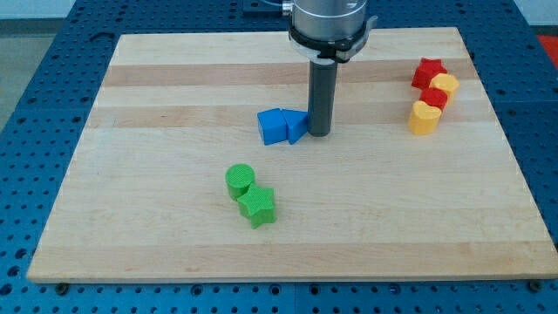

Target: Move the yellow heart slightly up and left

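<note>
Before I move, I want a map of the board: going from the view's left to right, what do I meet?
Green cylinder → green star → blue blocks → my tip → yellow heart. The red and yellow blocks above the heart overlap, so I leave them out.

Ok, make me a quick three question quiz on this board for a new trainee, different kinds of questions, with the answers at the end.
1. True or false: my tip touches the yellow heart.
2. Which blocks lie just left of my tip? A) green B) blue C) red
3. Fill in: the yellow heart sits at the bottom of a cluster at the view's upper ____.

Key:
1. False; my tip stands far to the heart's left, beside the blue blocks.
2. B
3. right
</note>
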Action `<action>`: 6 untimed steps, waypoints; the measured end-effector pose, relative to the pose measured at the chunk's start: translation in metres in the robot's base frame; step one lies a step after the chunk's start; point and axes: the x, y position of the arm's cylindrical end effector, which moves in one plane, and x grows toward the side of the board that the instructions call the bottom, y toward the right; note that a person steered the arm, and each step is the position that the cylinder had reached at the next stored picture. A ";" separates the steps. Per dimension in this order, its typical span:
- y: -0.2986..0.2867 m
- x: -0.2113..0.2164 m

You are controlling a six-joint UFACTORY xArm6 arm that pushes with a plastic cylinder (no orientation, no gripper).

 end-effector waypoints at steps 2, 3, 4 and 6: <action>0.128 0.035; 0.206 0.040; 0.227 0.016; 0.165 -0.010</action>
